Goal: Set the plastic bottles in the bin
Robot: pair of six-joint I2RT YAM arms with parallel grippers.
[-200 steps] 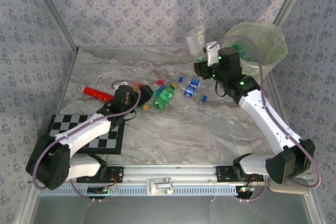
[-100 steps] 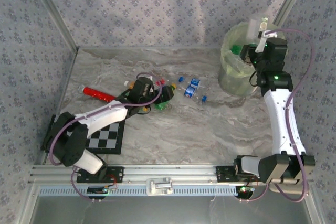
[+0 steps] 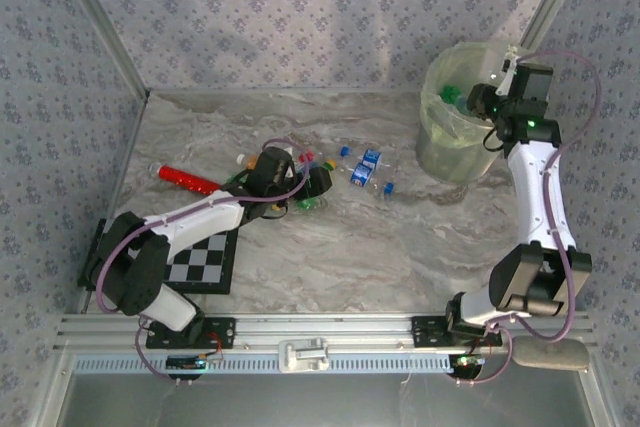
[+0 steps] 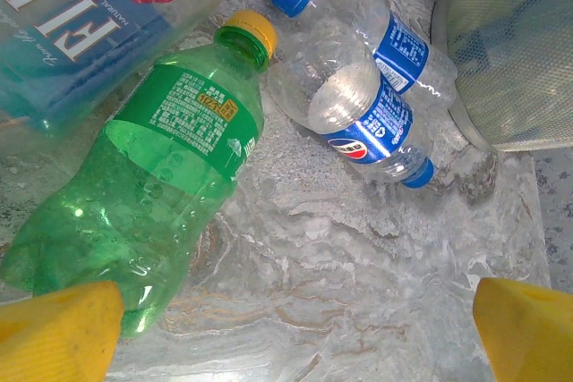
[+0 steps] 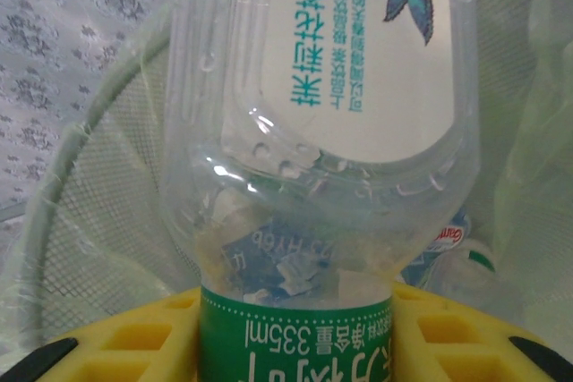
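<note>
I have right pincer [image 5: 295, 337] clamped on clear bottle [image 5: 313, 158] over bin [image 3: 440, 147], upper right, for dropping; left pincer [image 4: 291, 328] apart by green bottle [image 4: 152, 194], likely next pickup.

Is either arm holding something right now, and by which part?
The right tool grips a clear bottle at its green label band; the left tool holds nothing.
</note>
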